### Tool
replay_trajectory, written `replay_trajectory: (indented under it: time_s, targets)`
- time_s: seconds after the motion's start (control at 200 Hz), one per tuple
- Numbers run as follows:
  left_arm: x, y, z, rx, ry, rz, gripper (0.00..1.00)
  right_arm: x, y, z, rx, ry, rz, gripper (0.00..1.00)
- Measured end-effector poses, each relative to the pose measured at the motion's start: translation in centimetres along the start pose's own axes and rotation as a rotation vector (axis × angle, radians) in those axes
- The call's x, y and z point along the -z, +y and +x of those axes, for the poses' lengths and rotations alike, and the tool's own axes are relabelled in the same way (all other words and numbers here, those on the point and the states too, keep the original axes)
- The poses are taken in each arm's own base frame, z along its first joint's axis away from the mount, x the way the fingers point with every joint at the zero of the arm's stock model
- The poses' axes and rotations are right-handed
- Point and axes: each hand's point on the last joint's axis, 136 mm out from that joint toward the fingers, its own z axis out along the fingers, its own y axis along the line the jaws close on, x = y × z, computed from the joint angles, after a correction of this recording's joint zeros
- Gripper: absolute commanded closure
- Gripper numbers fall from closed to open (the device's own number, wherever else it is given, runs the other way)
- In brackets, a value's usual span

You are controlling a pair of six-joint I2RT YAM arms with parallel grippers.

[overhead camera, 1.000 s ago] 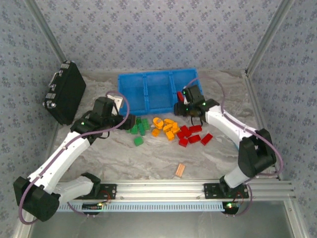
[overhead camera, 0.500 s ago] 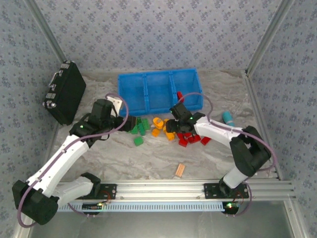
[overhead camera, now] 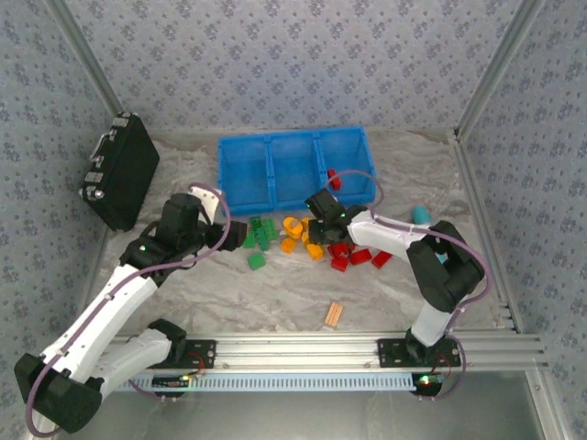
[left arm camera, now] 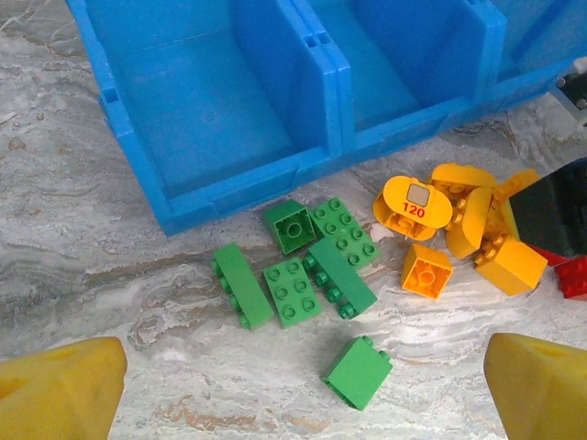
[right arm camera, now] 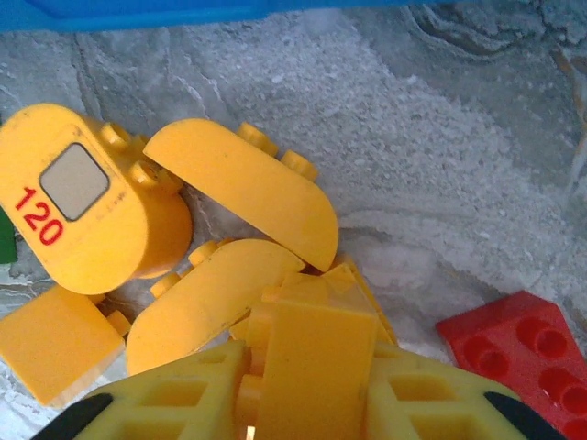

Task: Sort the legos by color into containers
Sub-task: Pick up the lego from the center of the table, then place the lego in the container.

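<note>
Shifted leftward, the right jaws are seen from above over the orange-yellow legos (overhead camera: 292,225), blue bin (overhead camera: 223,170) just beyond. From the left wrist, left jaws are spread wide, green legos (left arm camera: 339,275) ahead between them. From the right wrist, an orange-yellow brick (right arm camera: 312,357) is clenched: likely light, rigid, slick, best pinched on flat sides.

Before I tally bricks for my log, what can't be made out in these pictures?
Top external: right hand covers part of the orange pile.
Right wrist: fingers hide the lower end of the held orange brick; red brick cut by edge.
Left wrist: right compartment cut by the corner.
Top external: teal object too small to identify.
</note>
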Motion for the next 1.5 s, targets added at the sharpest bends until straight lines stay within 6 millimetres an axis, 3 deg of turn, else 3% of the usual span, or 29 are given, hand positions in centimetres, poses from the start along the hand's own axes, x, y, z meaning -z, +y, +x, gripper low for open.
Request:
replay_trajectory:
  time_s: [0.31,0.39,0.525,0.635,0.79,0.955,1.09,1.185,1.5]
  targets:
    - [0.0,0.1,0.1,-0.021,0.0,-0.006,0.0,0.4,0.4,-1.3,0.039,-0.001,0.02,0.79]
    - [0.0,0.2,0.1,-0.027,-0.002,-0.011,0.0,1.3,1.6,-3.5,0.064,-0.037,0.004,0.79]
    - [0.0,0.4,0.0,-0.038,-0.003,-0.023,0.0,3.0,4.1,-8.9,0.101,-0.142,-0.039,0.79]
    - [0.0,0.5,0.0,-0.049,-0.005,-0.031,0.0,3.1,5.2,-12.6,0.111,-0.205,-0.057,0.79]
    - [0.0,0.7,0.0,-0.065,-0.003,-0.038,0.0,-0.1,5.4,-15.7,0.112,-0.223,-0.031,0.79]
    - [0.0,1.0,0.1,-0.063,0.0,-0.046,0.0,-4.8,4.7,-16.6,0.104,-0.189,0.004,0.78]
    - [-0.1,1.2,0.3,-0.066,0.01,-0.052,0.0,-7.4,4.4,-17.2,0.112,-0.17,0.023,0.7]
    - [-0.4,1.3,0.6,-0.072,0.028,-0.057,0.0,-8.2,4.3,-17.7,0.118,-0.166,0.029,0.65]
    - [-1.2,1.5,1.2,-0.063,0.065,-0.05,0.0,-8.1,4.3,-17.9,0.148,-0.163,0.024,0.55]
